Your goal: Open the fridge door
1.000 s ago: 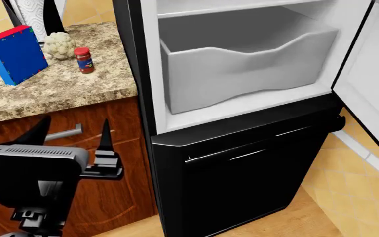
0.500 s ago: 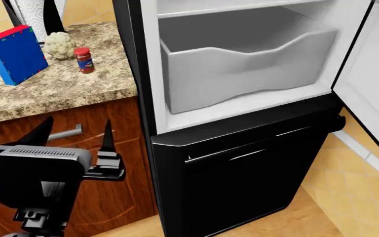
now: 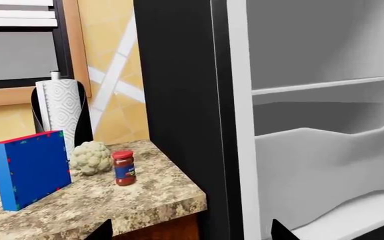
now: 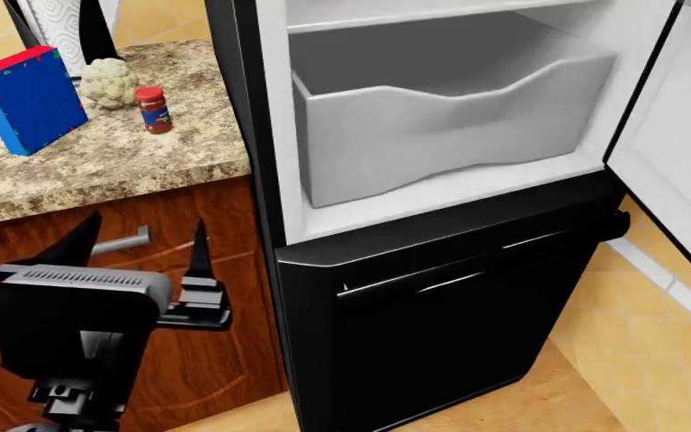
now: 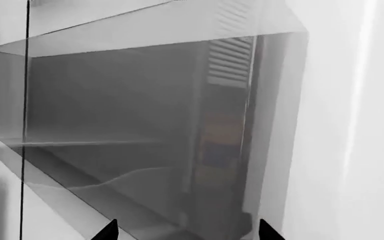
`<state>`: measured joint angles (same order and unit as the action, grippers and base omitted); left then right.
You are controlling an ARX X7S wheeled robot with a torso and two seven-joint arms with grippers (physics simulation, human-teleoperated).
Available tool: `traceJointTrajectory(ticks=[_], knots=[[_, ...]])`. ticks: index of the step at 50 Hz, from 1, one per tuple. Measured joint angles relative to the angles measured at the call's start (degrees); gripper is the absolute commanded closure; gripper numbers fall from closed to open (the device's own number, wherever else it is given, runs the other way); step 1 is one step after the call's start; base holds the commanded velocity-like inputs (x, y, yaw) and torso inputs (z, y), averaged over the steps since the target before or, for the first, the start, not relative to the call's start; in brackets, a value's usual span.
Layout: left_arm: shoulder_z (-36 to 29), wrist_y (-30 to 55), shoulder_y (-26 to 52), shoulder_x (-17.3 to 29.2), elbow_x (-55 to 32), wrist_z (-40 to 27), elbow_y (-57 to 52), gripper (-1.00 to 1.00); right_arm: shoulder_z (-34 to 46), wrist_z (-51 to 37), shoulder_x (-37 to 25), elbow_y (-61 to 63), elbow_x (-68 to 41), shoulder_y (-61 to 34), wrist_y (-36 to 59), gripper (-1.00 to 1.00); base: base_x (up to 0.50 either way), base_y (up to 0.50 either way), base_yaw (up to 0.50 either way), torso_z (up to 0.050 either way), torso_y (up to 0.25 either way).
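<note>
The fridge door (image 4: 682,135) stands swung wide open at the right of the head view, its white inner face showing with a black edge. The fridge's white inside (image 4: 442,117) is exposed, with a shelf and a bin. My left gripper (image 4: 139,236) is open and empty, low at the left before the wooden cabinet, well apart from the door. In the left wrist view its fingertips (image 3: 102,231) frame the fridge's black side wall (image 3: 178,115). My right gripper (image 5: 187,231) is open and empty, facing the grey-white fridge interior; it is out of the head view.
A granite counter (image 4: 105,162) left of the fridge carries a blue box (image 4: 28,99), a cauliflower (image 4: 108,83), a red jar (image 4: 151,109) and a paper towel roll (image 3: 62,107). Below are a wooden cabinet (image 4: 231,306) with a metal handle (image 4: 123,241) and the fridge's lower black panel (image 4: 442,333).
My left gripper has drifted slightly to the right in the head view. The fridge door has swung slightly further open.
</note>
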<state>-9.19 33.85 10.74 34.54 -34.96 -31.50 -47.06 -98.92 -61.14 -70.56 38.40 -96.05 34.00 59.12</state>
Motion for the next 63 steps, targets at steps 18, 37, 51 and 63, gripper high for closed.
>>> traceJointTrajectory(ticks=[18, 37, 51, 63], knots=[[-0.98, -0.20, 0.03, 0.02, 0.66, -0.13, 0.25, -1.00, 1.97, 18.10, 6.14, -8.34, 13.14, -0.85, -2.96, -1.00, 0.00, 0.00, 0.00, -0.001, 0.000], [-2.33, 0.61, 0.64, -0.04, 1.40, -1.05, -0.32, -1.00, -10.28, 35.92, 4.89, -25.29, 25.91, 5.34, 2.40, -1.00, 0.00, 0.00, 0.00, 0.000, 0.000], [-3.78, 1.74, 1.36, -0.15, 2.07, -1.93, -0.78, -1.00, -12.11, 39.21, -1.25, -32.91, 32.02, 6.40, 6.71, -1.00, 0.00, 0.00, 0.00, 0.000, 0.000], [-4.47, 1.09, 0.87, -0.12, 2.70, -1.76, -0.07, -1.00, -10.81, 36.47, -5.38, -34.82, 32.36, 4.70, 7.91, -1.00, 0.00, 0.00, 0.00, 0.000, 0.000]])
